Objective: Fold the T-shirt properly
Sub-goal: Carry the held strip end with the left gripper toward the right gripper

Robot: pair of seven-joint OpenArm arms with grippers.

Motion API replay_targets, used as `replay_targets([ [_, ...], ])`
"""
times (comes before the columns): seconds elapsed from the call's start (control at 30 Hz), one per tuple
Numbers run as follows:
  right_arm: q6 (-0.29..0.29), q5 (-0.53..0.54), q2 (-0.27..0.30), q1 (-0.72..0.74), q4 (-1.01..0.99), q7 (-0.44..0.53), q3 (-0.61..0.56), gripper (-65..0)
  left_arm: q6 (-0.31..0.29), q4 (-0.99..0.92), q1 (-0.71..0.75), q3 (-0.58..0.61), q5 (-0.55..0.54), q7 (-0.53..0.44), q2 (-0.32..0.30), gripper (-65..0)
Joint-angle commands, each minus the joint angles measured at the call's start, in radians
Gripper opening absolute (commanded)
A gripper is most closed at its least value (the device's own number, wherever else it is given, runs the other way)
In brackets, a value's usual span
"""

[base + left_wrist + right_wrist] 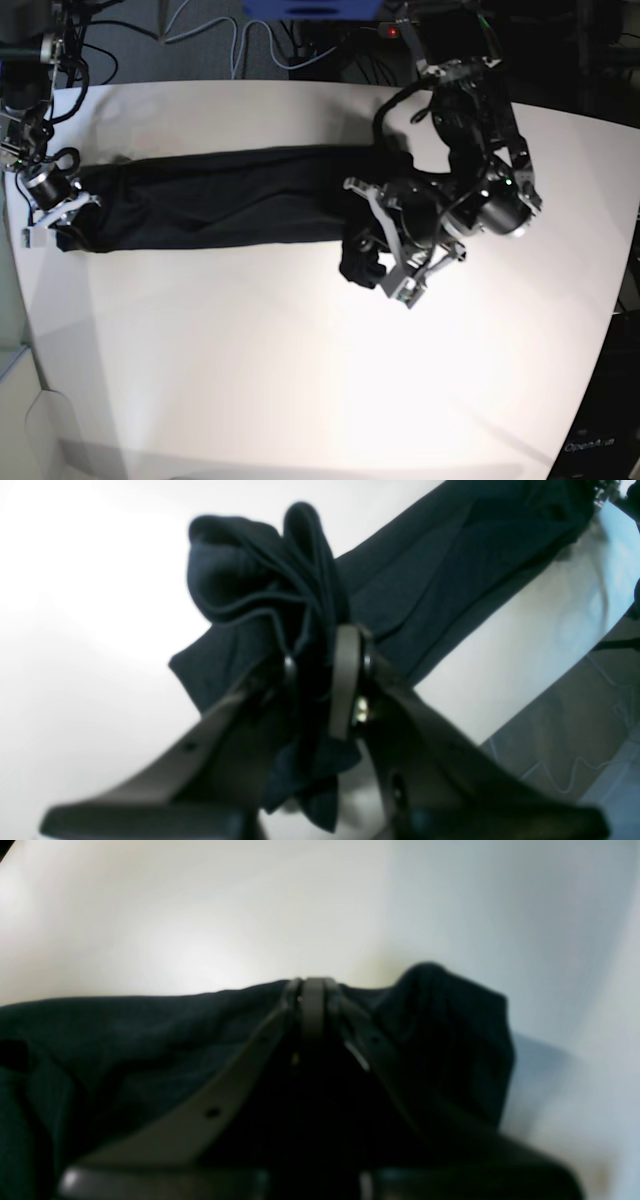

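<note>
White table [300, 360], grey floor [575, 730], cables [240, 45]

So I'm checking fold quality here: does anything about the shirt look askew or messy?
Yes. The T-shirt lies as a long narrow band across the table, but its end at the left gripper is bunched into a crumpled wad rather than flat. The right gripper pinches the opposite end.
</note>
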Motion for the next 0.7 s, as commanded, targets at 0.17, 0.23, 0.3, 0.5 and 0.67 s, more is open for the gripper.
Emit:
replay_targets([
  [0.17, -0.059, -0.173, -0.004, -0.039, 0.004, -0.248, -0.050, -65.0, 0.001, 0.012, -0.026, 0.007, -0.028, -0.021, 0.005, -63.3],
  [0.23, -0.059, -0.173, -0.004, -0.042, 0.038, -0.249, -0.073, -65.0, 0.001, -0.007, -0.026, 0.027, -0.052, -0.021, 0.005, -63.3],
  [0.3, -0.059, -0.173, -0.004, -0.042, 0.047, -0.252, -0.090, -65.0, 0.001, -0.040, -0.026, 0.062, -0.084, -0.021, 0.005, -63.3],
  [0.5, -0.059, -0.173, -0.007, -0.042, 0.047, -0.254, -0.093, -65.0, 0.001, -0.100, -0.026, 0.131, -0.173, -0.087, 0.005, -63.3],
  [0.67, -0.059, -0.173, -0.007, -0.042, 0.049, -0.254, -0.093, -65.0, 0.001, -0.162, -0.030, 0.133, -0.229, -0.133, 0.005, -63.3],
])
